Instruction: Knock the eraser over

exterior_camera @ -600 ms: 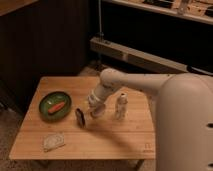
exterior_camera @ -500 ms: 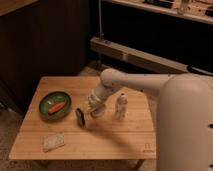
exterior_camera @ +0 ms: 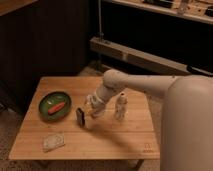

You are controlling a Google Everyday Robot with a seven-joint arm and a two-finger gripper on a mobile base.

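Eraser: a small dark block standing upright near the middle of the wooden surface, between the green plate and the white bottle. The claw sits well above the wood, toward the block's right side; whether it is touching the block, the view does not settle. Whether the claw is apart or together cannot be told.

Handling, as judged: the block looks light and stiff. It is probably rubbery enough to catch on the wood at its foot rather than slide, and on so narrow a base it should tip readily. No grasp is called for. The best point of contact is high on the broad face, near the top edge, pushed leftward toward the plate so that the block pivots about its lower edge. A low push would likely only shove it along. The block itself is not fragile, but the bottle stands close to the arm. A flat packet lies well apart at front left.
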